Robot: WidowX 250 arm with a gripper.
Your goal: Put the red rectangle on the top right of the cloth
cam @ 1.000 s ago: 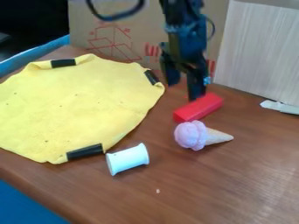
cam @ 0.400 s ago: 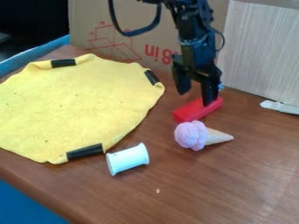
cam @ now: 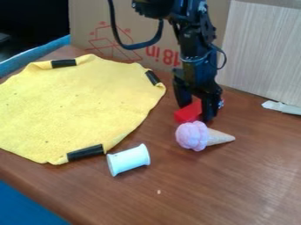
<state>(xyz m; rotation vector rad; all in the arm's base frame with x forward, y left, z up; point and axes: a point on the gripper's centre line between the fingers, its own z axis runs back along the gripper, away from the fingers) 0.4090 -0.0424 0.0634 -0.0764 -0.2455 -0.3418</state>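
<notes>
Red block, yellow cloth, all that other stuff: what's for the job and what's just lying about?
For the job:
red block
yellow cloth
gripper, at the block

Just lying about:
white spool
toy ice-cream cone
white piece, far right

Yellow fabric cloth [cam: 76,105] with tiny dark specks, black rectangular strips [cam: 63,63] along edge. Plain red rectangular block [cam: 186,113]. Toy ice cream [cam: 192,136]: pink round scoop, tan cone. Plain white cylindrical spool [cam: 129,159]. Brown wooden table [cam: 235,180], darker grain streaks. Black two-finger gripper [cam: 196,112]. Tan cardboard panel [cam: 85,26], red line drawing and lettering. Pale grey flat board [cam: 258,48], fine streaks.
</notes>
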